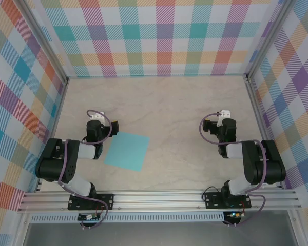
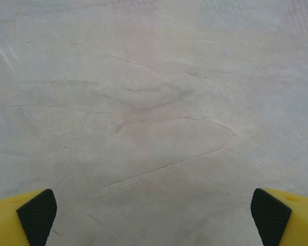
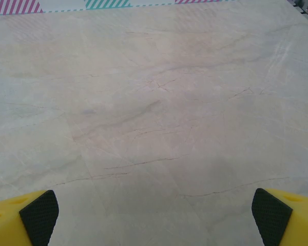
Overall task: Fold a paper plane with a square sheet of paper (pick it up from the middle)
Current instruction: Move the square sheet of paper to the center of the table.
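Observation:
The square sheet of paper (image 1: pixel 127 151), plain turquoise, lies flat and unfolded on the marble table, a little left of centre in the top view. My left gripper (image 1: pixel 99 119) sits just beyond the sheet's far left corner, off the paper. In the left wrist view its yellow fingers with black pads (image 2: pixel 37 216) stand wide apart over bare marble, so the left gripper (image 2: pixel 154 218) is open and empty. My right gripper (image 1: pixel 222 117) is far to the right of the sheet. The right wrist view shows the right gripper (image 3: pixel 154 218) open too, its pads (image 3: pixel 271 215) at the frame's corners.
Checked plaid walls (image 1: pixel 159 36) enclose the table (image 1: pixel 174 102) at the back and both sides, with metal posts at the corners. An aluminium rail (image 1: pixel 159 200) carrying both arm bases runs along the near edge.

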